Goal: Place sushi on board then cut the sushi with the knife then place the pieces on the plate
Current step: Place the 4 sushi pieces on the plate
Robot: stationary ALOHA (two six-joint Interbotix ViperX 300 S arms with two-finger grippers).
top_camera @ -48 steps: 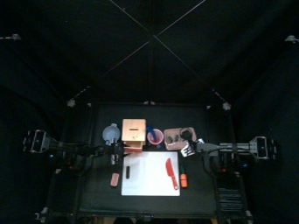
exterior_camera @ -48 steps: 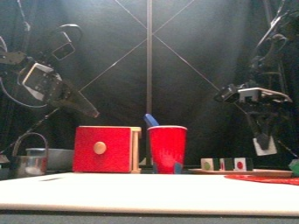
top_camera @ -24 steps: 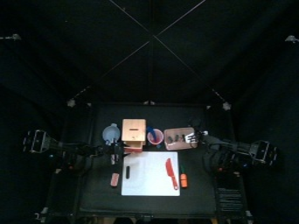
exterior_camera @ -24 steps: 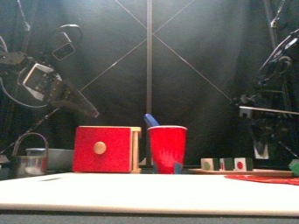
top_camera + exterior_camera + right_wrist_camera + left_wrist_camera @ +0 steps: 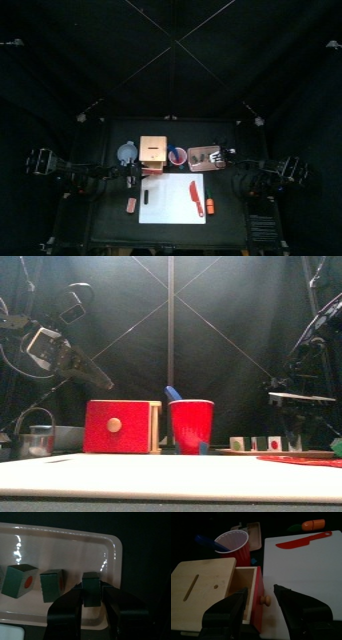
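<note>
Black table, black curtains. White cutting board bears red knife; right gripper clamps a sushi piece on pink tray; left gripper hangs wide open.

A: Right wrist view: what is concealed?
B: The right claw, closed on one sushi piece, covers that piece's flanks and base; the frame edge crops the pink tray.
A: And the left wrist view?
B: The red cup hides most of the blue knife; the wooden box runs past the frame edge.
</note>
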